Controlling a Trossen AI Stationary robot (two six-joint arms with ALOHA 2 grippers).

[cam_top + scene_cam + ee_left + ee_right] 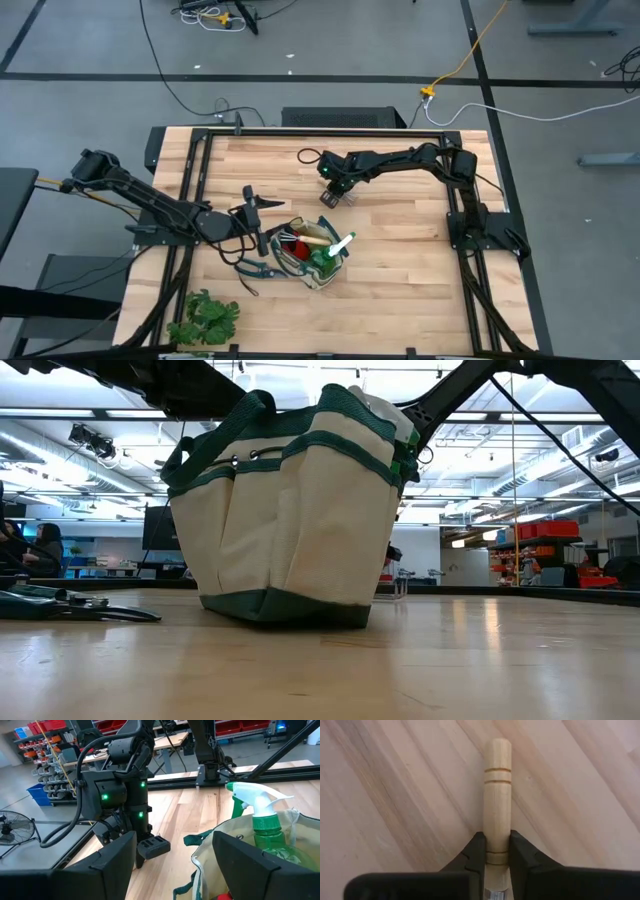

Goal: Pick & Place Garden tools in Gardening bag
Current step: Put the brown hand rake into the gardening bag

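wooden table (400,260): 1 bag (312,262), 2 grippers (492,851).

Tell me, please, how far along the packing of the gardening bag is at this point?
Partly done. The green spray bottle and a wooden-handled tool already stand in the gardening bag. In hand: the right claw is closed on a wooden handle lying on the table behind the bag. Left: the pruning shears on the table beside the bag. The left claw is open next to the bag.
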